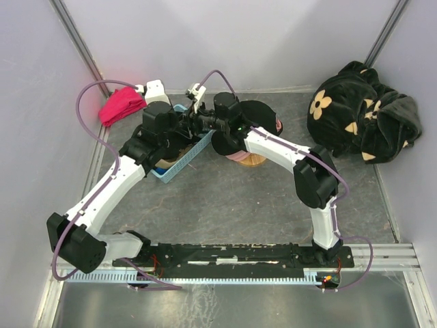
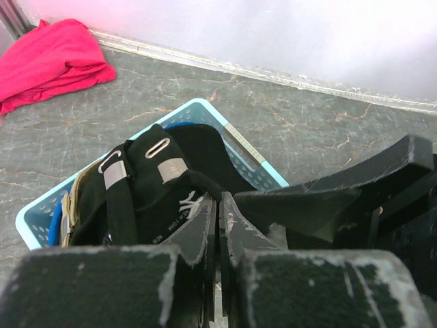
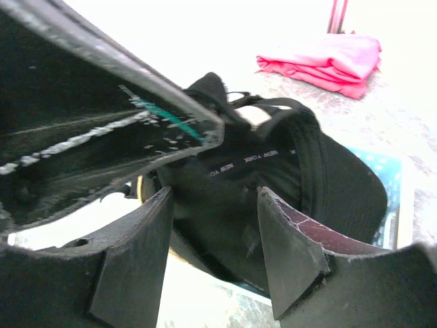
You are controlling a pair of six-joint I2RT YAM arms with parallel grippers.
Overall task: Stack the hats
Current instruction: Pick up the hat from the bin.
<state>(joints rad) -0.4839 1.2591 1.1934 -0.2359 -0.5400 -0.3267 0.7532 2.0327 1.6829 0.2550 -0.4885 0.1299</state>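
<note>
Grey surface (image 1: 225, 198) | left arm (image 1: 109, 181) stretching over blue basket (image 2: 41, 212), jaws pinching black cap (image 2: 157, 171) | right arm (image 1: 273, 147) bending inward, jaws gaping around it

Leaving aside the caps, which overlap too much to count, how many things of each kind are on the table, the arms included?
Robot arm: 2, the left arm and the right arm
Light blue basket: 1
Red-pink cloth bundle: 1
Black plush fabric with beige flowers: 1
Total: 5
</note>
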